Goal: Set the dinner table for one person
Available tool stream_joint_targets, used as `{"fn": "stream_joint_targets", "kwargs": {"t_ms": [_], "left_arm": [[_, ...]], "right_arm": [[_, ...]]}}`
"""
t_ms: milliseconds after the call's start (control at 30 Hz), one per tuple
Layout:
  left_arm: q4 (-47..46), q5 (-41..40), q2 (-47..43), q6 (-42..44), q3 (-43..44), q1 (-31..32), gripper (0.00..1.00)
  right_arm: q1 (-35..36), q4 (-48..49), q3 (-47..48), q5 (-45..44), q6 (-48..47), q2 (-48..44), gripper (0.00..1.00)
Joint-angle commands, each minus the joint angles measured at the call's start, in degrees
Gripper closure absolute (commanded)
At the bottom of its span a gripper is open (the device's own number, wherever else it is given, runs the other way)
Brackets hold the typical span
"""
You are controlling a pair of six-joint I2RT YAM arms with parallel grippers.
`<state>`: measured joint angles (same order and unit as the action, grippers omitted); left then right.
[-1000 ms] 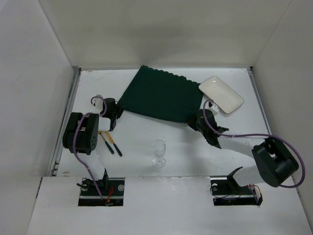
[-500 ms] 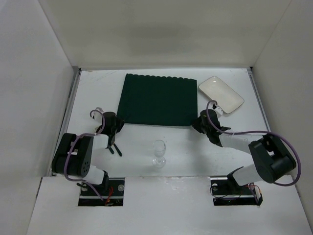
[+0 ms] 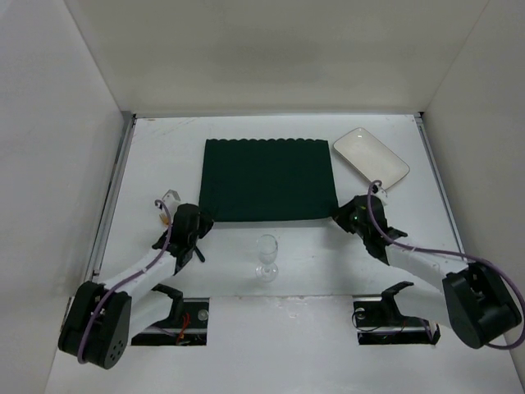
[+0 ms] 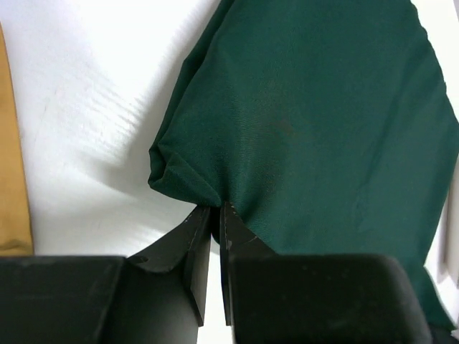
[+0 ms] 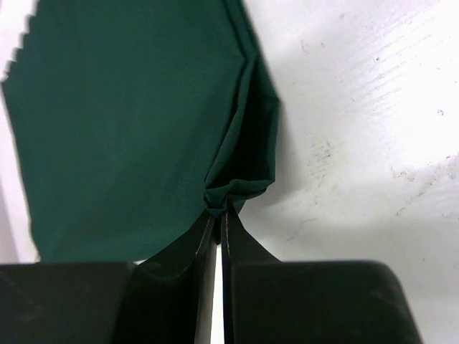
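The white bench spreads beneath both arms, carrying a dark green placemat whose near corners are pinched, one in the left pincer, one in the right pincer, with a wine glass between them and a plate beyond the right pincer.

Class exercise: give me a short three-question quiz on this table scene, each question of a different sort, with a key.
1. True or false: the wine glass stands on the placemat.
2. Fill in: the plate lies off the placemat's far ____ corner (robot's side).
3. The left end effector and right end effector each pinch: A the plate, B a placemat corner, C the wine glass.
Key: 1 false; 2 right; 3 B.
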<state>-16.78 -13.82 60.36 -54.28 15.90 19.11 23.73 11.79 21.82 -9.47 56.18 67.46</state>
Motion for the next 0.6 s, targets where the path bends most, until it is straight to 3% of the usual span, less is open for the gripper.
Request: {"fn": "stream_joint_targets", "kwargs": {"t_ms": [0, 367, 433, 500, 567], "left_arm": [[7.27, -5.07, -3.31, 1.46, -1.22, 2.28, 0.94], [16.24, -8.41, -11.39, -2.94, -3.24, 8.88, 0.91], [17.39, -8.59, -12.54, -2.85, -2.72, 8.88, 0.87], [19.23, -8.85, -13.42, -2.06, -1.06, 9.4, 0.78], [20.64, -10.6, -14.73, -1.53, 0.18, 10.89, 0.7]], "right_arm": [[-1.44, -3.96, -1.52, -1.6, -0.29, -4.43, 0.91], [-3.64, -12.05, -5.3, -0.63, -0.2, -16.65, 0.86], [-4.17, -13.02, -5.39, -0.63, -0.2, -17.89, 0.74], [-4.26, -13.81, -4.95, -0.46, -0.63, -18.85, 0.56], [-4.35, -15.12, -3.9, -1.16, -2.73, -20.08, 0.46]]}}
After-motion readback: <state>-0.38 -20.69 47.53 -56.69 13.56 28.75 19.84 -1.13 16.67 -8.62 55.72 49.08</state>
